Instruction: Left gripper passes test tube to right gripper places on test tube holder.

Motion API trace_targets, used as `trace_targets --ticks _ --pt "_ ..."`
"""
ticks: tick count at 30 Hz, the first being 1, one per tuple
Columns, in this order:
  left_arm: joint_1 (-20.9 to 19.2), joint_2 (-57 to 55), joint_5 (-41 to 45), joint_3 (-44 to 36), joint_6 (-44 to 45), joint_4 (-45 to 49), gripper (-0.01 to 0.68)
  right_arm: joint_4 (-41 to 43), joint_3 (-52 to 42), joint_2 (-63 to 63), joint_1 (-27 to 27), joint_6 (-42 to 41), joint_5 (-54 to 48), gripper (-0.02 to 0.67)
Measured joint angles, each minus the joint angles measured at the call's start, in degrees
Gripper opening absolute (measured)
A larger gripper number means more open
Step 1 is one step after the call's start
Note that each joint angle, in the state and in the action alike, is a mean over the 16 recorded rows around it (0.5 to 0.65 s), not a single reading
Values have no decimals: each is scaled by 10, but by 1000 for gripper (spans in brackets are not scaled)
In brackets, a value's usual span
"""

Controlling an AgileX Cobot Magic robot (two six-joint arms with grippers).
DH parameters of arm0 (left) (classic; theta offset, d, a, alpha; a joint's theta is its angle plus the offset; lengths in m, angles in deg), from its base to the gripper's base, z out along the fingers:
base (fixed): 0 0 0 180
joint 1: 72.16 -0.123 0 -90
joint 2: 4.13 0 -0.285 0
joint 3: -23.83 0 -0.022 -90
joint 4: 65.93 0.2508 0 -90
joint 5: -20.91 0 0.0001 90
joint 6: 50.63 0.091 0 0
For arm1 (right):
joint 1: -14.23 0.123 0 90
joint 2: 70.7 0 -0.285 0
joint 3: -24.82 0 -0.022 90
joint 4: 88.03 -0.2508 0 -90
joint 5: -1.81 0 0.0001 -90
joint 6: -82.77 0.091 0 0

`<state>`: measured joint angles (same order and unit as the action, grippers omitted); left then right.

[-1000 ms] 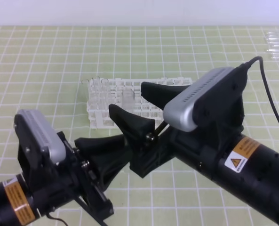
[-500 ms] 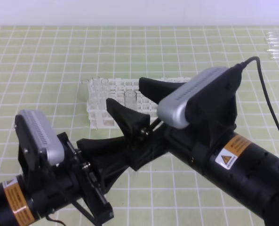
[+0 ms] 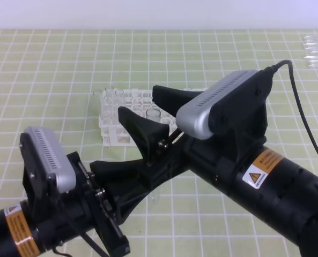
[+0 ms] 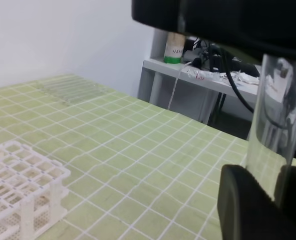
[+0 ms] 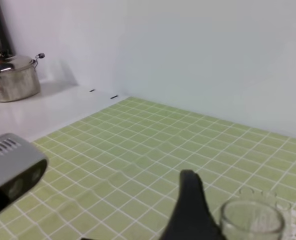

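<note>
**Test tube standing between two pincers, handover pending**

Test tube (image 4: 277, 125) is standing upright in the left pincer (image 4: 260, 200), whose dark jaws are clamping its lower body; in the left wrist view the clear wall is rising from between them. In the exterior high view its open rim (image 3: 154, 114) is showing in the gap between the jaws of the right pincer (image 3: 148, 110), which are standing wide on either side and not touching the glass as far as I can judge. In the right wrist view the rim (image 5: 251, 216) is sitting just beside one black jaw.

Thin glass like this is probably handling as light, stiff, smooth and breakable (a hard squeeze could crack it), so the right pincer would best be closing gently on the upper body, above the left pincer's hold.

Behind both, the test tube holder (image 3: 113, 126) is resting on the green gridded tabletop (image 3: 51, 64). Most of its cells are looking vacant; clear rims at its far corner may be tubes, though that is hard to tell.
</note>
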<state>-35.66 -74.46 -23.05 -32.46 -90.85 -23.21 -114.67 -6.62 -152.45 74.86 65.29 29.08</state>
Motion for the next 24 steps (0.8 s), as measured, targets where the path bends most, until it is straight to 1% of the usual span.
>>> trace_targets --ticks 3,12,14,19,24 --pt "0 0 -4 0 0 1 66 1 0 0 0 0 -2 386" --pt "0 -1 -13 0 7 1 72 5 1 0 1 2 -6 295" --pt "-1 -1 -19 0 10 0 60 5 1 0 1 2 -7 281" --pt "-1 -1 -21 0 17 -4 79 6 2 0 1 3 -9 266" --pt "-1 -2 -28 0 23 -19 72 5 2 0 1 4 -11 263"
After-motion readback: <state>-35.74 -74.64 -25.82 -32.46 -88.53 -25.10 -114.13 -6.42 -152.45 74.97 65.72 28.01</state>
